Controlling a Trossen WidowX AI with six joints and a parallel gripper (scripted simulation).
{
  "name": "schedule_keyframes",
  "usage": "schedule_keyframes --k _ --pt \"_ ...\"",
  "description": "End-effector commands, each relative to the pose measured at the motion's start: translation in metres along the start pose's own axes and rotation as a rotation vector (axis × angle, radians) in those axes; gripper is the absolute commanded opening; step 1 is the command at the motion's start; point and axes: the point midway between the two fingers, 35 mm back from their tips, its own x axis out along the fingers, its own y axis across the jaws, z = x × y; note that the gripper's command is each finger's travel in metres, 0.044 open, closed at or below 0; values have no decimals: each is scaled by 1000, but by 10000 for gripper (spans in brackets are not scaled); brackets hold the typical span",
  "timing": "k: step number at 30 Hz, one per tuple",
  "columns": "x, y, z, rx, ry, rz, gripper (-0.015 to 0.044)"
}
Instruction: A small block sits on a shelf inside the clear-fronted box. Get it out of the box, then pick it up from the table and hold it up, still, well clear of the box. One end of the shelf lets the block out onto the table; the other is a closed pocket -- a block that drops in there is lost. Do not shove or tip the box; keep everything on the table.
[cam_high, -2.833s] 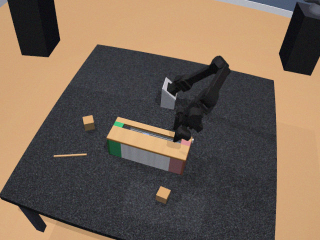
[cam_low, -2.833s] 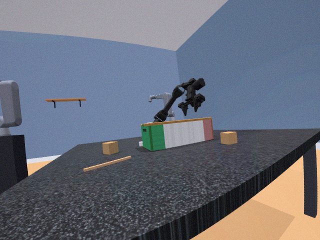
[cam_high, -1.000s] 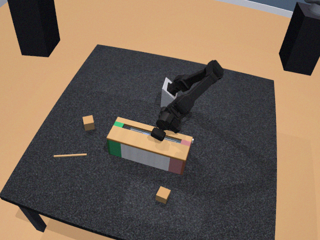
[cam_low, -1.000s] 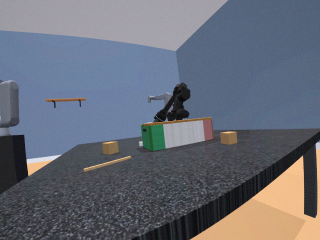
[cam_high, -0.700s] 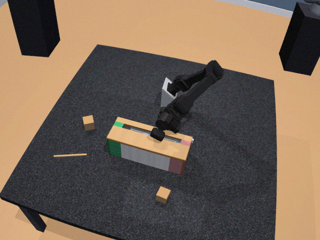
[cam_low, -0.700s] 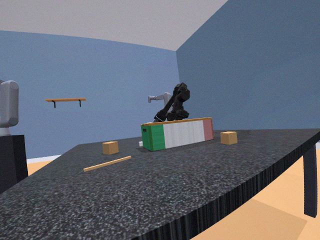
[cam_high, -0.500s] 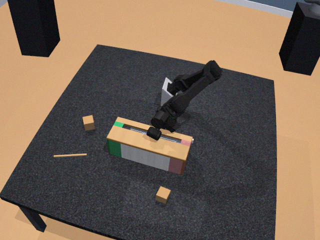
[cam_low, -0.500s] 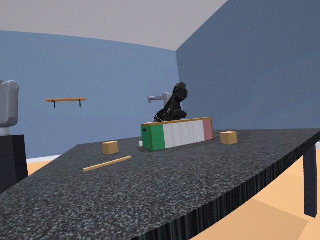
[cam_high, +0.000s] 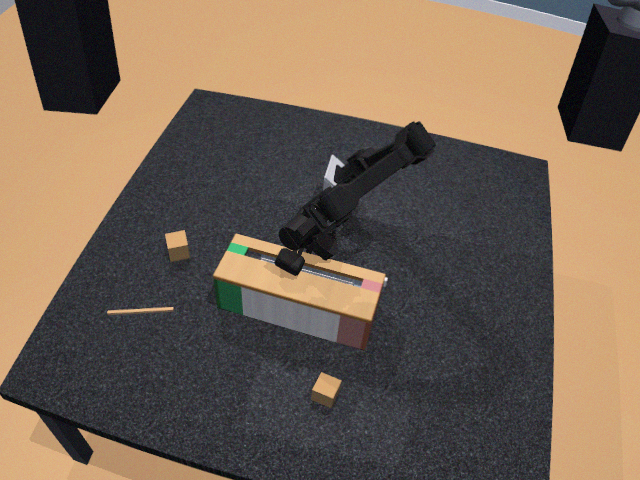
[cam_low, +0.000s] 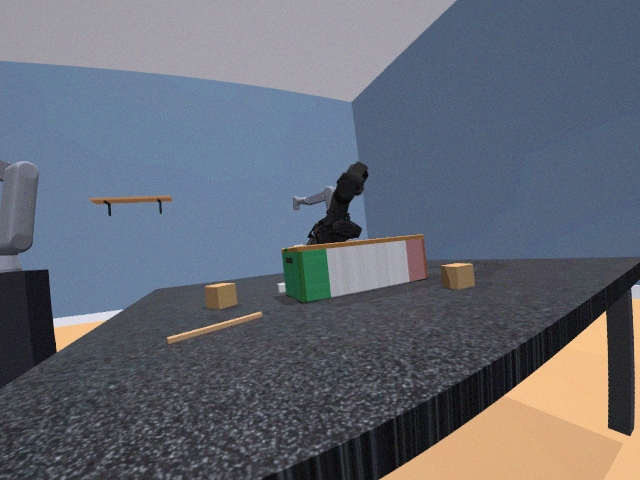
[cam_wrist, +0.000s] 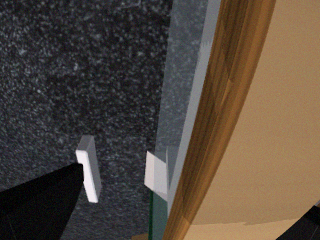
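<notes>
Wooden box rear edge meets open gripper.

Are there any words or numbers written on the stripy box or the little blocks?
None: no words, numbers or signs show in any view.
The box has only plain colour patches: green, grey and pinkish red.
The two tan blocks and the stick are blank.
</notes>
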Motion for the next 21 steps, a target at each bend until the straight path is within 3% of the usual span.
schedule_keyframes --k 1,21 --pt "3 -1 -10 -4 5 -1 400" --pt "23 -1 -66 -4 8 -2 400"
